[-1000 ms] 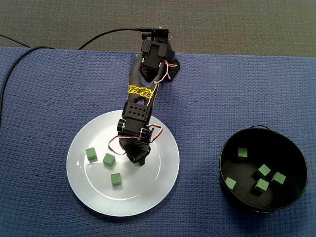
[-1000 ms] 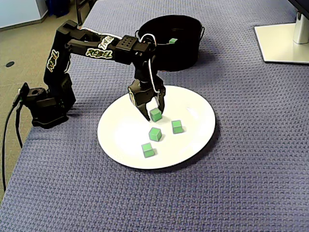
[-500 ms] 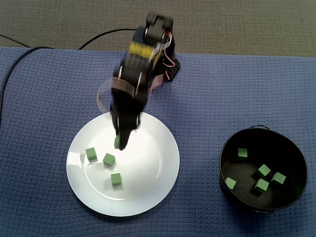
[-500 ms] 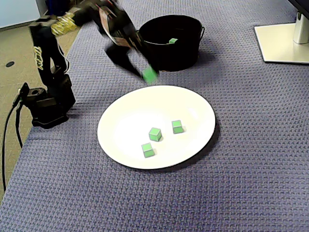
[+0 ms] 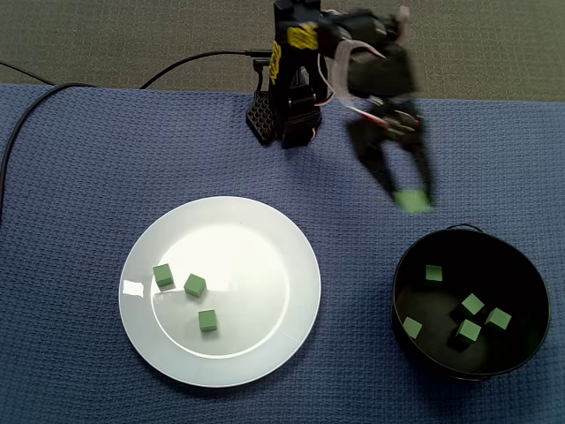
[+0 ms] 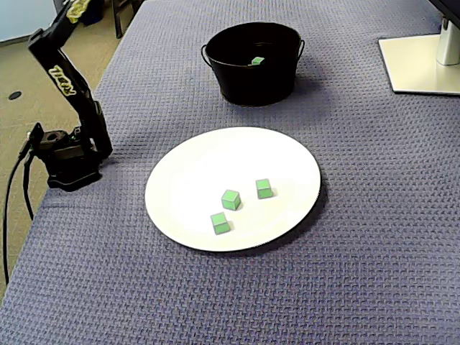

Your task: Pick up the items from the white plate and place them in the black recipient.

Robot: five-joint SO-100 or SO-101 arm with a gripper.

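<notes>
In the top-down fixed view, the white plate point(image 5: 265, 256) lay on the left, with three green cubes point(image 5: 194, 285) sitting apart from one another in its left half. To the right, over the cloth and just short of the black bucket point(image 5: 446, 300), the gripper point(image 5: 409, 193) hung blurred. Its fingers were nearly together, pinching the carried cube point(image 5: 412, 202). The bucket held five more cubes, loose on its floor. In the side fixed view, the plate point(image 6: 194, 169) sat nearer than the bucket point(image 6: 251, 83), and the claw was out of frame. A blue waffle-weave cloth point(image 5: 88, 177) covered the table, and a grey textured surface point(image 5: 132, 35) lay beyond it. The plate was round, smooth and glossy, and the cubes were matte.
</notes>
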